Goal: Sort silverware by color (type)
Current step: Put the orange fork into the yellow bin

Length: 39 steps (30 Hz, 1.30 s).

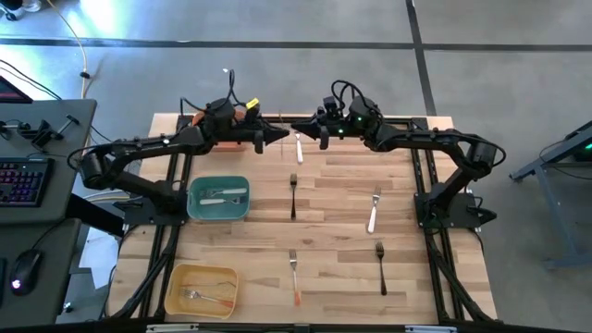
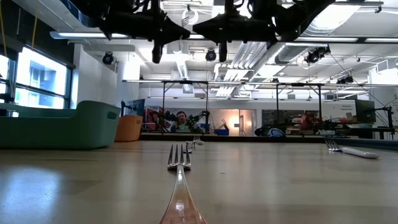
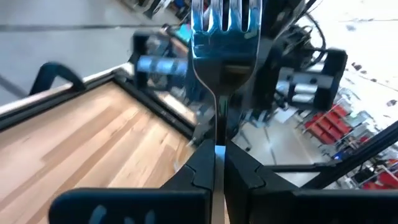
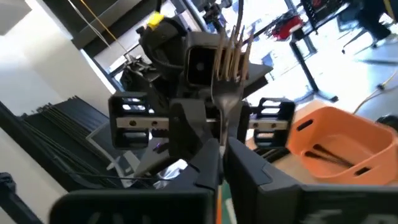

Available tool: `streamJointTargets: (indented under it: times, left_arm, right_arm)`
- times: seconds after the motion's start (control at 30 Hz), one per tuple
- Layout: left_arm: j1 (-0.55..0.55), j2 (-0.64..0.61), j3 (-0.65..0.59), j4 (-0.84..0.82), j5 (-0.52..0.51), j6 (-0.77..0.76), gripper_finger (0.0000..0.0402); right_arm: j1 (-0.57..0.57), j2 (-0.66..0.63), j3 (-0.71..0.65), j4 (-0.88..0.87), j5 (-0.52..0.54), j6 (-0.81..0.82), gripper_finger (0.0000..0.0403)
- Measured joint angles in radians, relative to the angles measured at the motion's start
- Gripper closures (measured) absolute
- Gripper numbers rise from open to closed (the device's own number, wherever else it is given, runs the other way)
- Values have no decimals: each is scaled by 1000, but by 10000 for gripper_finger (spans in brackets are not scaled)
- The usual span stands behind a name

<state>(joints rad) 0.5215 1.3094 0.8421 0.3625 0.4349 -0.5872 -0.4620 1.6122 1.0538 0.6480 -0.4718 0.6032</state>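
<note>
Gripped by its handle in the left hand (image 3: 214, 163), a fork (image 3: 225, 34) stands tines up, the right hand (image 1: 314, 129) also closed on it, above the tabletop's (image 1: 333, 199) far edge.

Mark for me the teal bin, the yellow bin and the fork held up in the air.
teal bin (image 1: 192, 200), high view, its left wall.
yellow bin (image 1: 172, 291), high view, its left wall.
held fork (image 3: 225, 46), left wrist view, the silver head just below the tines.
</note>
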Motion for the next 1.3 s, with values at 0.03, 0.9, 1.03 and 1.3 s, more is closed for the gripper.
streamJointTargets:
  times: [0.03, 0.9, 1.03, 1.3]
  left_arm:
    - [3, -17, 0, -34, 1, 11, 398]
    - [-691, -295, 254, -1305, -249, -20, 400]
    - [-888, -243, 253, -1333, -287, -159, 400]
    - [-1179, -59, 254, -1281, -298, -324, 399]
  right_arm:
    - [-4, -11, 0, -18, 0, -17, 381]
    - [-128, -128, 0, -489, -118, -417, 399]
    - [-129, -128, 0, -556, -128, -464, 402]
    - [-133, -128, 0, -630, -128, -534, 402]
